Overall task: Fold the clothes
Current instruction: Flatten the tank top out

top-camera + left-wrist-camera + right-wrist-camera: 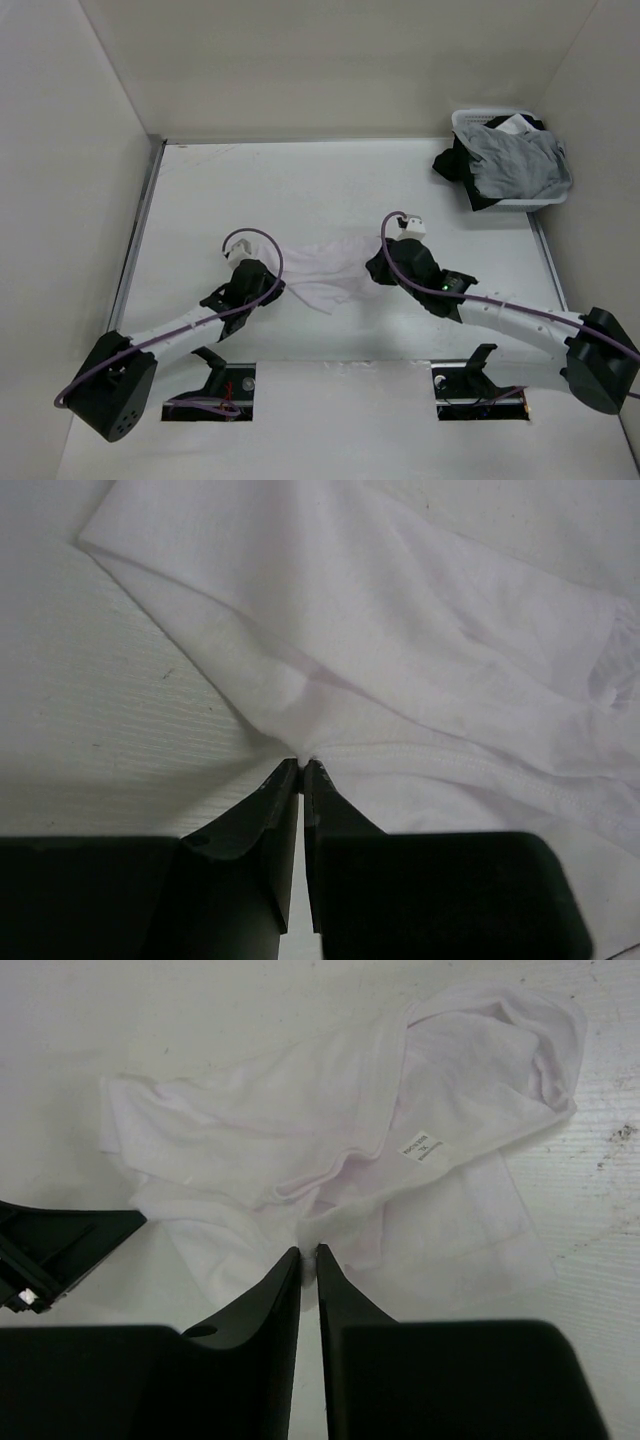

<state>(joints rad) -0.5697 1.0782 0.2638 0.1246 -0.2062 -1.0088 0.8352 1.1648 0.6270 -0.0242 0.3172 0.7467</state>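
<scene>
We see a flat white table with plain white walls on three sides. A white basket sits in the far right corner, with a grey cloth and a black cloth in it. The light is soft.

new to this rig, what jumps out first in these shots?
A crumpled white top lies mid-table. The left pincer and right pincer each look closed on its fabric, at opposite edges. In the far right corner, a white basket overflows with a grey garment and a black garment.
</scene>
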